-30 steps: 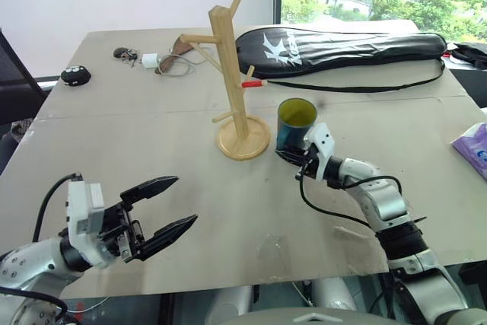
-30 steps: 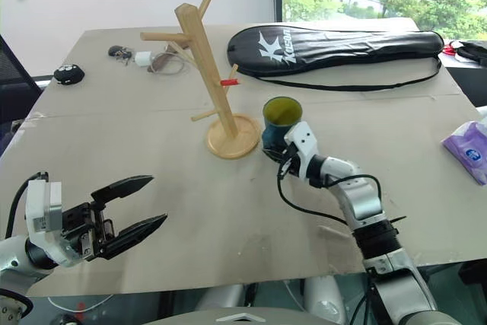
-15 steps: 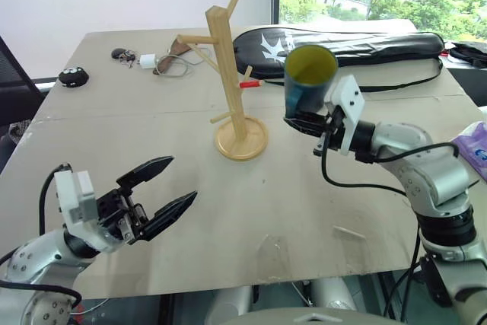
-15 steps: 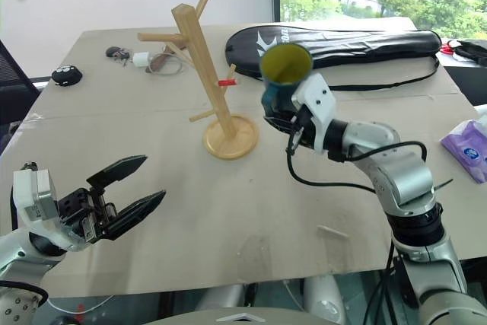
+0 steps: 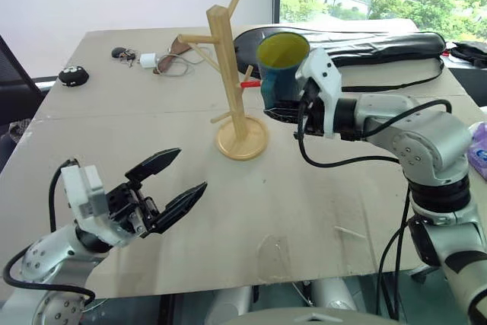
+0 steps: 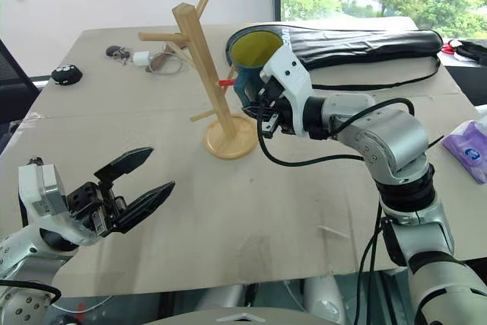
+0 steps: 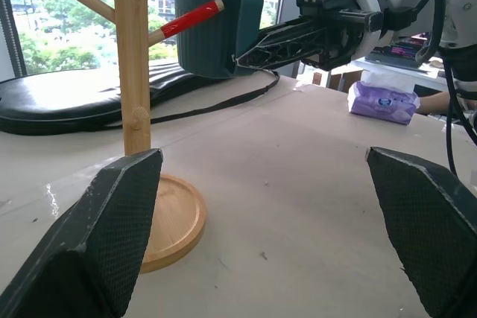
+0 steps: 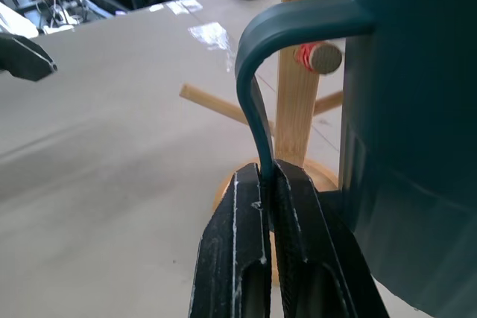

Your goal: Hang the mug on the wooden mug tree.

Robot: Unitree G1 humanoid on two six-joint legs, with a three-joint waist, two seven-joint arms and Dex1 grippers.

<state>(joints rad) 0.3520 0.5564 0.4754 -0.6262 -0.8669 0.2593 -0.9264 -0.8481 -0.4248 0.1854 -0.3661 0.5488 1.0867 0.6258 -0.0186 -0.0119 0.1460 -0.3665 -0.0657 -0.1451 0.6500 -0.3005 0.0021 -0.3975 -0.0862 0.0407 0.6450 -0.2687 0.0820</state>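
Holding the mug [image 5: 281, 66] aloft, R claw [image 8: 264, 206] is clenched on the handle [image 8: 262, 72], both black fingers [image 8: 231, 258] pinching its lower end. Mug upright, yellow-green inside facing up, clear of the worktop [image 5: 304, 188]. It hangs just beside the mug tree [image 5: 232, 74], on the tree's right, at about the height of the red-tipped peg [image 5: 252, 82]. In R wrist view the peg's red tip shows through the handle loop, close to the mug wall; can't tell if touching. In L wrist view the red peg ends at the mug's side.

Tree stands upright on its round base [image 5: 242, 138], mid worktop.

L claw [image 5: 170, 187] released, fingers spread wide, nothing between them; hovers well above the near L part of the worktop, well apart from tree and mug, pointing toward them.

Behind: black racket bag [image 5: 358, 47] across the far side. Keys and small bits [image 5: 148, 59] far L, black round item [image 5: 74, 75] near L edge. Purple tissue pack [image 6: 472, 150] at R edge.
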